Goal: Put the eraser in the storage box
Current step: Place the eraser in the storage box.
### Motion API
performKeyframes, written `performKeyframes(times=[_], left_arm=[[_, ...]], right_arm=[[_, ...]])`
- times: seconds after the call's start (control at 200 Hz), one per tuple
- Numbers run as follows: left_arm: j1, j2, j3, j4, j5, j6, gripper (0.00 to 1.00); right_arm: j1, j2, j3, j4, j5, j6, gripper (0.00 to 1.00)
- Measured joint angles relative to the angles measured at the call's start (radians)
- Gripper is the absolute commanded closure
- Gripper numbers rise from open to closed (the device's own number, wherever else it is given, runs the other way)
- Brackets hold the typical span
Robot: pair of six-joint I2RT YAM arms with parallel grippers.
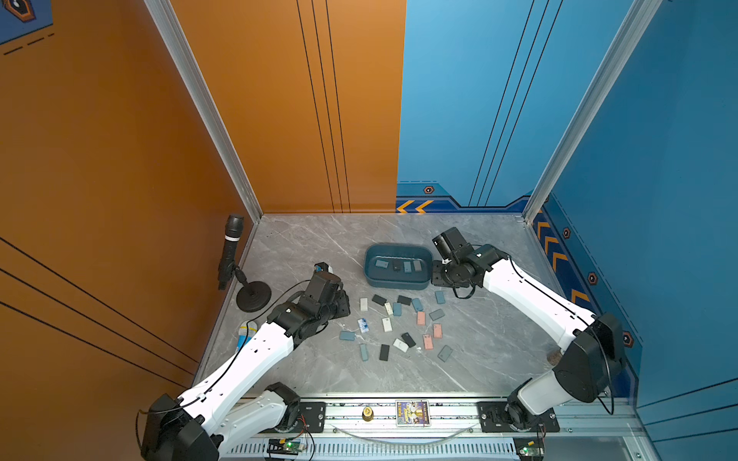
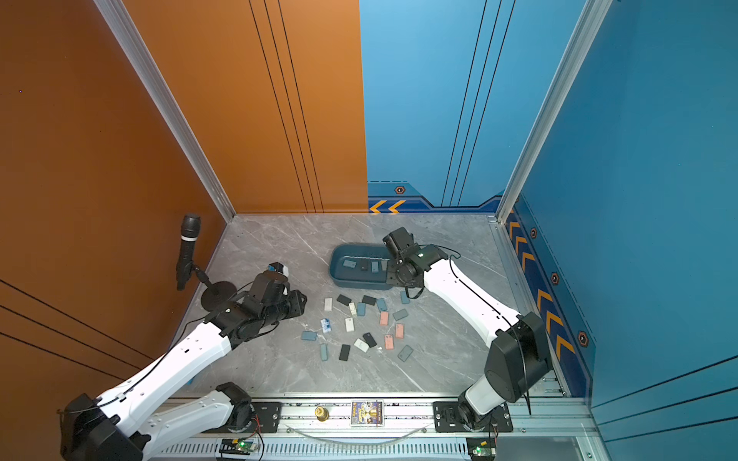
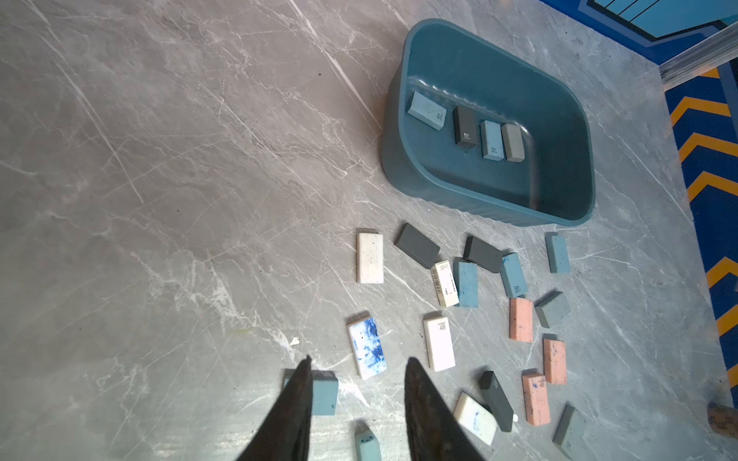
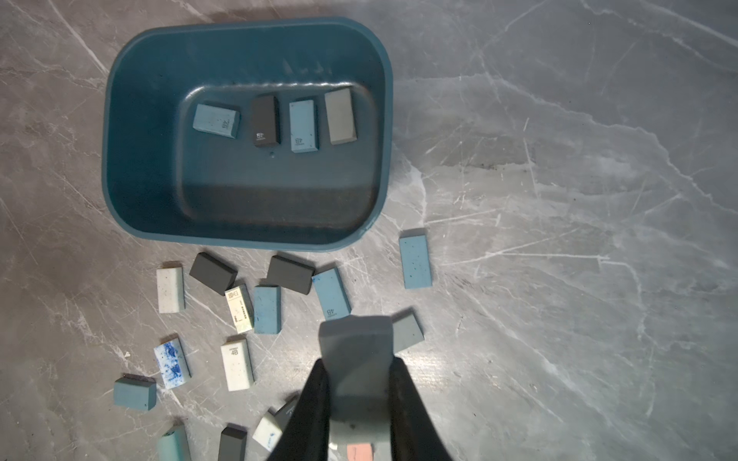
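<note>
A white eraser on the table says "4B". A blue eraser there says "4B" too. So does a light blue eraser in the storage box. Other print is too small to read.

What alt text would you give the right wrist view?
The right gripper holds a grey eraser over the marble table. Beyond it sits the teal storage box with four erasers inside; more erasers lie scattered beside it.
</note>
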State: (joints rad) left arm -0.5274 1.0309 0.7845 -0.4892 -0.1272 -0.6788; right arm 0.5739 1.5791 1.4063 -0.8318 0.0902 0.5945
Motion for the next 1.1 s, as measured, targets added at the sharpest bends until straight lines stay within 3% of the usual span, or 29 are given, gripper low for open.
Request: performKeyframes(times=[1.101], left_arm=[[0.016, -0.049, -0.067, -0.016, 0.026, -0.024, 0.6]], right_arm=[[0.068, 0.669, 0.642, -0.022, -0.107, -0.045, 0.79]])
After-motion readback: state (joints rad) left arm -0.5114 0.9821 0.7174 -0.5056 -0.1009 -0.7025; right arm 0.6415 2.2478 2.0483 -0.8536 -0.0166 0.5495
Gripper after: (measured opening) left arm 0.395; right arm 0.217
